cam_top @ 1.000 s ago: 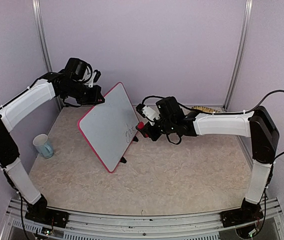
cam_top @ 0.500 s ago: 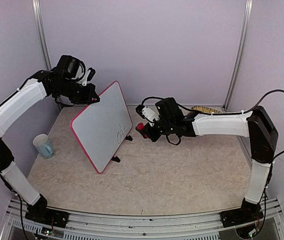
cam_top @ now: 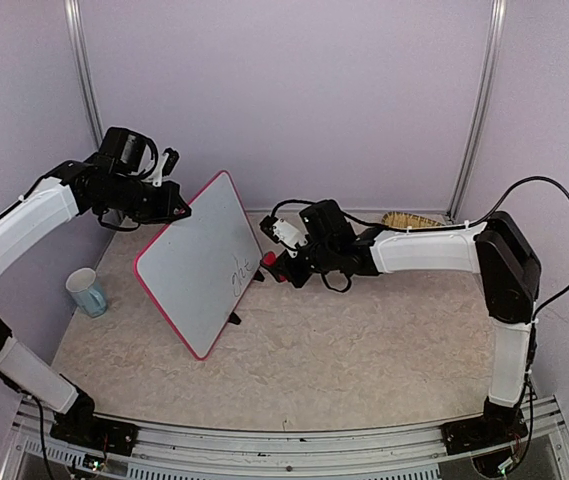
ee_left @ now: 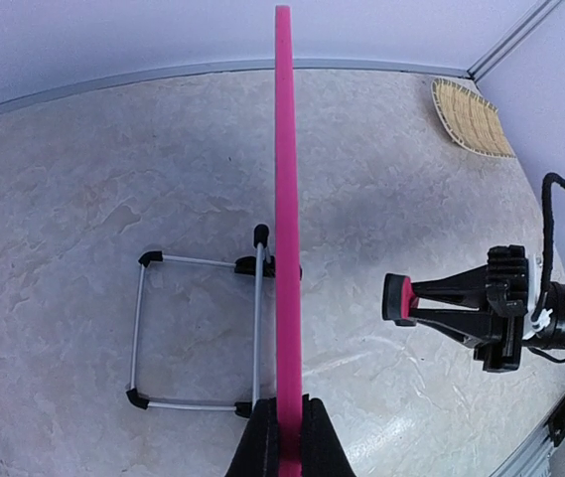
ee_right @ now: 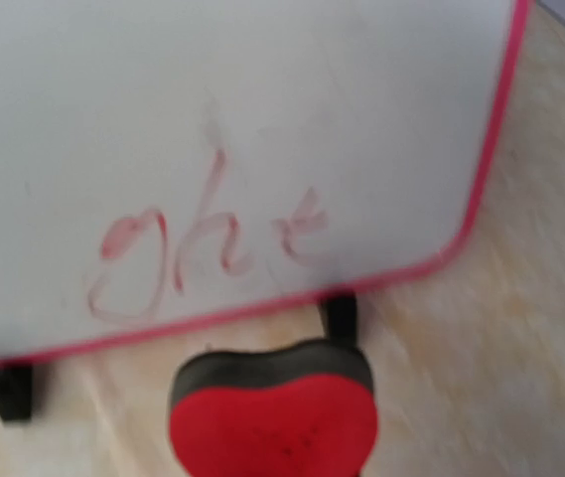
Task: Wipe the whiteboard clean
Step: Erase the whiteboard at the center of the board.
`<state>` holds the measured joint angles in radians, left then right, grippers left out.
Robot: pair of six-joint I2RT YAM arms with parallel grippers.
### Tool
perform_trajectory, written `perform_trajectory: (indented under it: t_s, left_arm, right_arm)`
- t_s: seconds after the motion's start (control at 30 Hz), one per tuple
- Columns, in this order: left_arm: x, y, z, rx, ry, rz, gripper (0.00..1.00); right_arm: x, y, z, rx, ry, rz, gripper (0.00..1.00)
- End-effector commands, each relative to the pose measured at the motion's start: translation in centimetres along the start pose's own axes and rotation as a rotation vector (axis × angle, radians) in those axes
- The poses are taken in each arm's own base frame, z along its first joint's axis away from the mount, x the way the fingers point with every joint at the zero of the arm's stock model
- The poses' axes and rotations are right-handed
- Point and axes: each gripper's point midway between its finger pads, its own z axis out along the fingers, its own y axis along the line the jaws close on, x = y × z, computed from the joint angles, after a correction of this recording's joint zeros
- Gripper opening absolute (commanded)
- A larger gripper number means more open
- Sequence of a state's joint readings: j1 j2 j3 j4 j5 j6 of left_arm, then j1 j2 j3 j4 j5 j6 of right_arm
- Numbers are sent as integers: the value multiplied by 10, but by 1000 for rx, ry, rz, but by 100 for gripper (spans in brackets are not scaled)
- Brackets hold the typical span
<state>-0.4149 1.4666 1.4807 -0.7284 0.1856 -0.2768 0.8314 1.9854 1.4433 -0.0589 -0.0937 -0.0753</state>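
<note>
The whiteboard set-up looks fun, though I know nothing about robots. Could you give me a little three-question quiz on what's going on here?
1. True or false: the left fingers are clamped on the pink frame of the whiteboard.
2. What do the right fingers hold? A) a cloth B) a red heart-shaped eraser C) a marker pen
3. In one word: has the red writing been wiped off?

Key: 1 true. 2 B. 3 no; the writing is readable, and the left wrist view shows a gap between eraser and board.
</note>
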Motion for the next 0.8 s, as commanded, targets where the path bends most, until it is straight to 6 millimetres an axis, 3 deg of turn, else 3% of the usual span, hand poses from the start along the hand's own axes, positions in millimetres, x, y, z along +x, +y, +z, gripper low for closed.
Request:
perform_trajectory:
  t_s: [0.0, 0.37, 0.77]
  left_arm:
    - [-10, -2, -5, 34, -63, -5, 0]
    - [-2, 7, 2, 21, -66, 22, 0]
    - [-6, 13, -7, 22, -79, 31, 0]
  right_arm:
    - [-21, 17, 20, -8, -34, -81, 9]
    - [-24, 36, 62, -96, -24, -127, 9]
    - [16, 46, 85, -151, 69, -133, 9]
